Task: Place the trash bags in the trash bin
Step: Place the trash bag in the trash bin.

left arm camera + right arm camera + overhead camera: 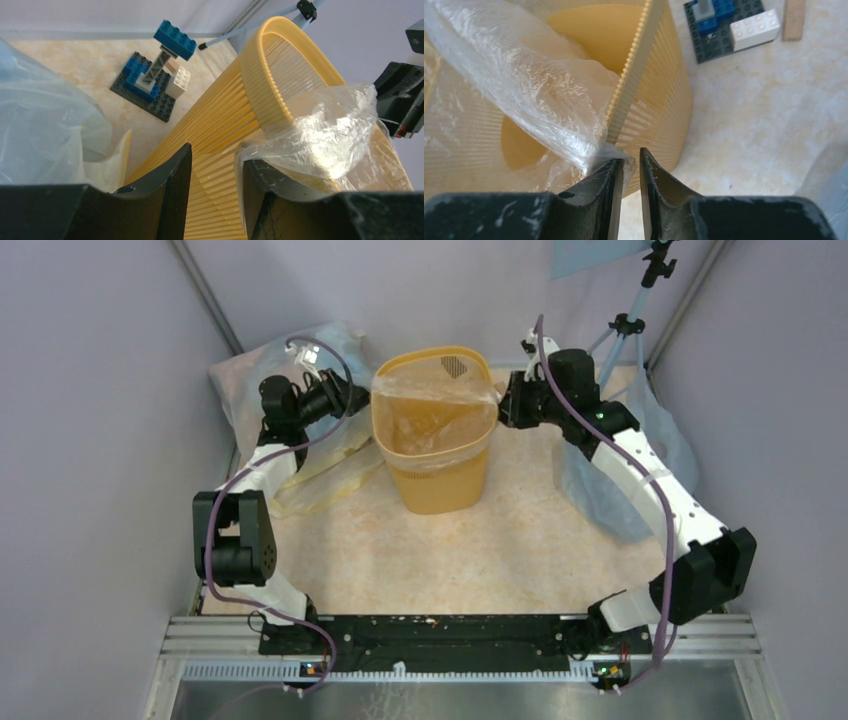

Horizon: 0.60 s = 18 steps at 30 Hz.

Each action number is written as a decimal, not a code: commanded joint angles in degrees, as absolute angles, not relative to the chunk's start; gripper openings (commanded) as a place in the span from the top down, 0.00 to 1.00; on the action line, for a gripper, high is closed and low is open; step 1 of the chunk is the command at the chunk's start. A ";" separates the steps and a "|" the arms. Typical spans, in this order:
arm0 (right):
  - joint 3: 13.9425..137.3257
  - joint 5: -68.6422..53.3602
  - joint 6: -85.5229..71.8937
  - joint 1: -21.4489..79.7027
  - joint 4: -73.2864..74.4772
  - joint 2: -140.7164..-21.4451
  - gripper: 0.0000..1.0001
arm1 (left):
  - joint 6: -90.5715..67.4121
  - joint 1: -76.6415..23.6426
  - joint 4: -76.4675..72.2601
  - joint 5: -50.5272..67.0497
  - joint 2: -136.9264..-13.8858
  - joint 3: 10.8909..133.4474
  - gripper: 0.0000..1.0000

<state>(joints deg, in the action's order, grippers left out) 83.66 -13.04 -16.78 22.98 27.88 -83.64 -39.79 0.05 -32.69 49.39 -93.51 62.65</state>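
The yellow trash bin [437, 475] stands upright at the table's middle back, with a clear trash bag [435, 405] spread across its mouth. My left gripper [352, 398] is at the bin's left rim. In the left wrist view this gripper [217, 155] is open, the ribbed bin wall [225, 120] showing between its fingers and the bag film [325, 130] draped over the right one. My right gripper [507, 400] is at the right rim. Close up, its jaws [630, 156] stand nearly together on a taut corner of the bag [534, 85] beside the bin rim [659, 100].
Big bluish plastic sacks [255, 365] lie behind the left arm and under the right arm [610, 490]. A pale yellowish bag [320, 475] lies left of the bin. A blue-and-white block tower [160, 75] stands behind the bin, and a tripod [630, 320] at back right. Walls close in on both sides.
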 commanded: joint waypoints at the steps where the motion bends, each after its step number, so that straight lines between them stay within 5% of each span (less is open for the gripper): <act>1: 80.89 -16.38 -19.87 29.47 26.02 -77.31 0.79 | -41.14 -2.20 -31.85 59.20 -88.88 60.85 0.54; 11: 76.85 -5.55 -18.67 30.24 29.39 -70.54 0.74 | -31.47 -2.20 -16.27 53.10 -86.11 65.61 0.47; 18: 76.52 -1.84 -15.92 30.15 28.39 -70.58 0.53 | -25.26 -2.12 -7.60 48.29 -86.81 70.85 0.43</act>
